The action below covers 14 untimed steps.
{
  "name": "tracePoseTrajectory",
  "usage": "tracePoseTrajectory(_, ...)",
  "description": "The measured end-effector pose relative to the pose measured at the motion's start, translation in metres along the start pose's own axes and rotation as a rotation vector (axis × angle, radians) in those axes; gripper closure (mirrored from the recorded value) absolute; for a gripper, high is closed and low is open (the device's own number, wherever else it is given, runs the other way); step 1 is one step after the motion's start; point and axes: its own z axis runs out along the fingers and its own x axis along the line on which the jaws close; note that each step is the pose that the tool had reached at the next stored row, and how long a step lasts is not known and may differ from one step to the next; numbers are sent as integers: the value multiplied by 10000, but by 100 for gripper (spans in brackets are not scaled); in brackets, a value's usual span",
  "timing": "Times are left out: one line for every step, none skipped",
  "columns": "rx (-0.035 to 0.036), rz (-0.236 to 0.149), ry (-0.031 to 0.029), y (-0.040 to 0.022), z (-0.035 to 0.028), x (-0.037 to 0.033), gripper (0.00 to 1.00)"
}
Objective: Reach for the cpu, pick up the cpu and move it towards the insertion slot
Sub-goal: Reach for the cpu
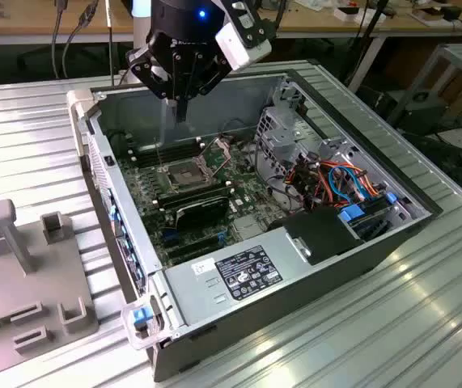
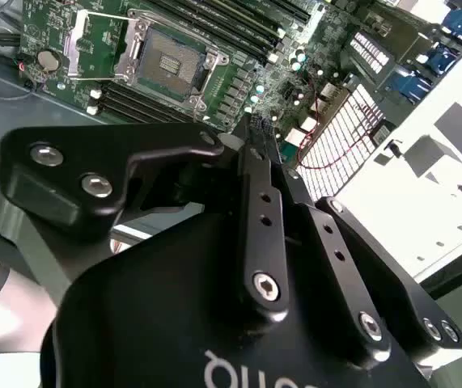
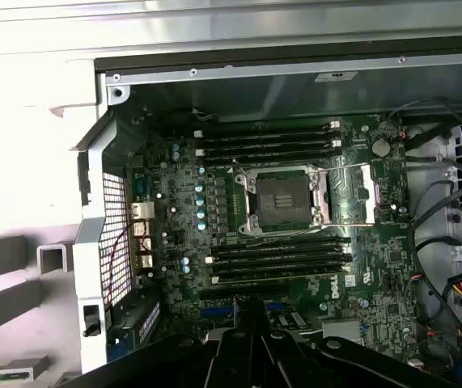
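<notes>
My gripper [image 1: 180, 115] hangs over the open computer case, near its back wall and above the motherboard. Its dark fingers meet at a narrow tip in both wrist views [image 2: 256, 133] [image 3: 251, 305], and I see nothing between them. The insertion slot [image 1: 184, 172] lies below and slightly forward of the fingertips. It is a square socket with a silver frame and a dark, bare centre [image 3: 283, 196] [image 2: 170, 58]. Its hinged bracket [image 3: 352, 194] is folded open to one side. The cpu is out of view.
Long memory slots [image 3: 267, 141] flank the socket on both sides. A black block [image 1: 202, 208] sits just in front of it. Cables and a drive cage [image 1: 295, 137] crowd the exterior view's right of the case. A grey fixture [image 1: 20, 275] stands outside the case on the ribbed table.
</notes>
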Motion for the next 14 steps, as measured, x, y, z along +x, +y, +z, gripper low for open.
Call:
tracePoseTrajectory(1,0,0,0,0,0,89)
tracePoseTrajectory(1,0,0,0,0,0,89)
tracePoseTrajectory(1,0,0,0,0,0,89)
tracePoseTrajectory(0,0,0,0,0,0,89)
tracePoseTrajectory(0,1,0,0,0,4,89)
tracePoseTrajectory(1,2,1,0,-1,8,89)
tracePoseTrajectory(2,-1,2,-2,-2,24,89)
tracePoseTrajectory(0,1,0,-3,-1,44,89)
tracePoseTrajectory(1,1,3,-5,-1,59,89)
tracePoseTrajectory(1,1,5,-5,-1,69,89)
tracePoseTrajectory(0,0,7,-6,-1,76,89)
tracePoseTrajectory(1,1,12,-6,-1,87,89)
tracePoseTrajectory(1,1,17,-8,-1,99,89)
tracePoseTrajectory(2,1,19,-8,-1,106,89)
